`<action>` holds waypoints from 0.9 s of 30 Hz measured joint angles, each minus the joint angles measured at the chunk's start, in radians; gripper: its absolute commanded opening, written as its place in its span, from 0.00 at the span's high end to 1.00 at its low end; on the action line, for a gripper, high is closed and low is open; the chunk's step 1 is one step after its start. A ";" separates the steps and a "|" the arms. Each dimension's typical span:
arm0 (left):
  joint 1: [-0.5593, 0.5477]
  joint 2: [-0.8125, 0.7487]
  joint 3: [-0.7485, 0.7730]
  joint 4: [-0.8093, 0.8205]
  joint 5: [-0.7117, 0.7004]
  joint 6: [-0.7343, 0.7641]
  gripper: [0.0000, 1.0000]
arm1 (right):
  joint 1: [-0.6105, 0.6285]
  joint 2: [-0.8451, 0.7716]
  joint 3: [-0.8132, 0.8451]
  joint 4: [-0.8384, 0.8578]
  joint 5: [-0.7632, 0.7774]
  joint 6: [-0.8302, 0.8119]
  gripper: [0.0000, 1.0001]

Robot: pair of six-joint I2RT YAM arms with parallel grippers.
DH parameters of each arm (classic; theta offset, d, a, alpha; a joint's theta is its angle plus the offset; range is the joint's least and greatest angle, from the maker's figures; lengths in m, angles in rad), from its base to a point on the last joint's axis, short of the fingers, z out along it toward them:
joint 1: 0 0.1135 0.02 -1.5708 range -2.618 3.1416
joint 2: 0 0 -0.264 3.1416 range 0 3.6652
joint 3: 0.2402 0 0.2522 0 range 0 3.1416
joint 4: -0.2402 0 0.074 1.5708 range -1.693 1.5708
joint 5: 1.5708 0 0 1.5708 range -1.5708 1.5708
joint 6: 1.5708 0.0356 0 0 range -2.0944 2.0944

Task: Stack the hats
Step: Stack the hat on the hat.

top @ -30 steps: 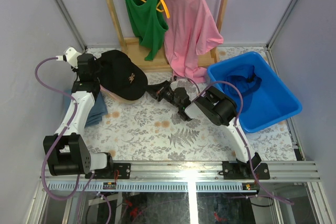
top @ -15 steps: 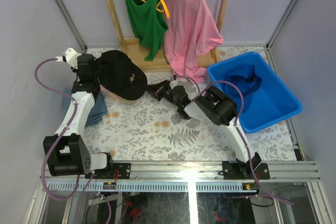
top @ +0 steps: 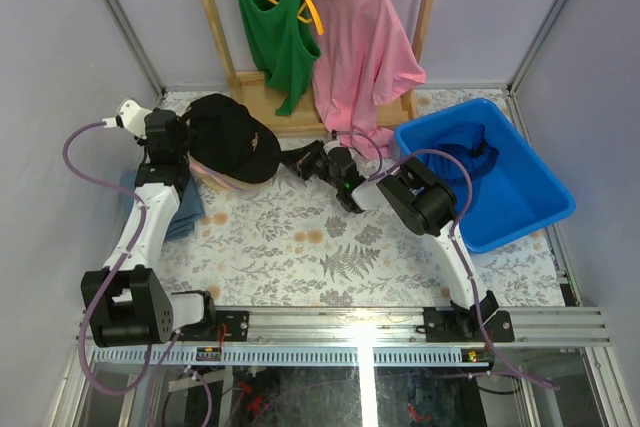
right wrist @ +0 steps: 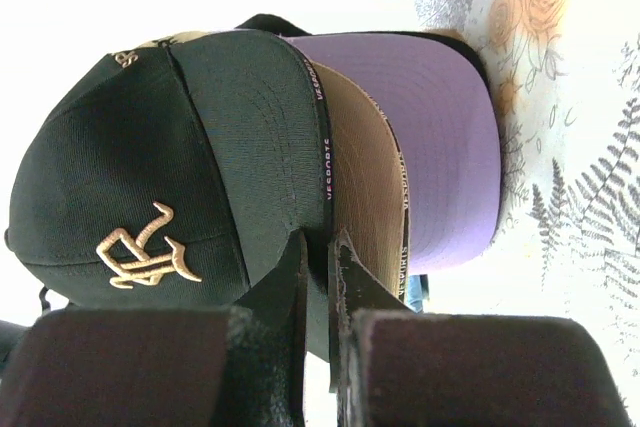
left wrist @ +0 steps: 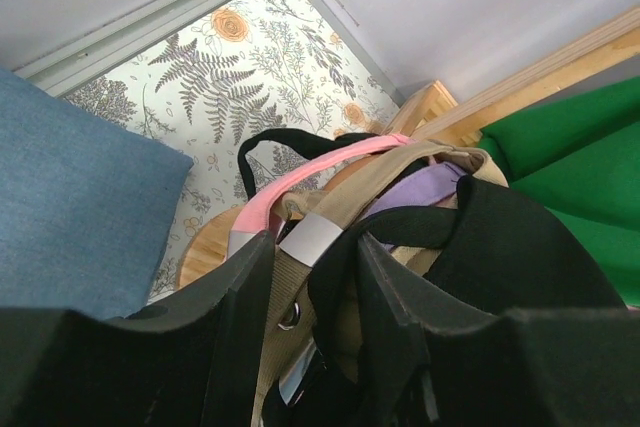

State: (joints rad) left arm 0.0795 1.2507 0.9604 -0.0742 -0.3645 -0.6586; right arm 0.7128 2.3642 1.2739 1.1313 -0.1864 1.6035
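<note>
Black cap (top: 235, 137) is sitting atop the pile at the table's far left, with an arm working at each end.

The biggest risk is the whole pile tipping: the lavender cap (right wrist: 440, 137), tan cap (right wrist: 365, 177) and pink cap (left wrist: 300, 182) are perching on a round wooden stand (left wrist: 205, 247), so uneven pulling could be dragging them off together. Next, the black cap could be settling skewed. The right gripper (right wrist: 320, 247) is pinching its brim edge tightly, and thin fabric may be slipping out. The left gripper (left wrist: 315, 257) is straddling the back straps half-spread, and I cannot tell whether it is gripping. Grey walls are enclosing a fern-printed table (top: 300, 247), which is carrying a blue bin (top: 555, 209) and a folded blue cloth (top: 185, 212).
</note>
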 measured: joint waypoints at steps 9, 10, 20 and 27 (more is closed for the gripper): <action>-0.002 -0.035 -0.026 -0.004 0.008 -0.018 0.60 | -0.029 0.006 0.090 -0.135 -0.016 -0.046 0.90; -0.002 -0.037 -0.026 -0.006 0.008 -0.018 0.59 | -0.029 0.006 0.089 -0.135 -0.016 -0.050 0.85; -0.007 -0.056 -0.026 -0.040 0.009 -0.020 0.56 | -0.024 -0.003 -0.008 -0.288 -0.006 -0.172 0.60; -0.008 -0.061 -0.026 -0.053 0.008 -0.022 0.51 | -0.025 -0.047 -0.042 -0.312 -0.005 -0.244 0.59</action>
State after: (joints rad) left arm 0.0715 1.1900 0.9340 -0.1276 -0.3561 -0.6807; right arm 0.6880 2.3173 1.2320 0.8188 -0.1913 1.3598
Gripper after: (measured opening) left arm 0.460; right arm 0.406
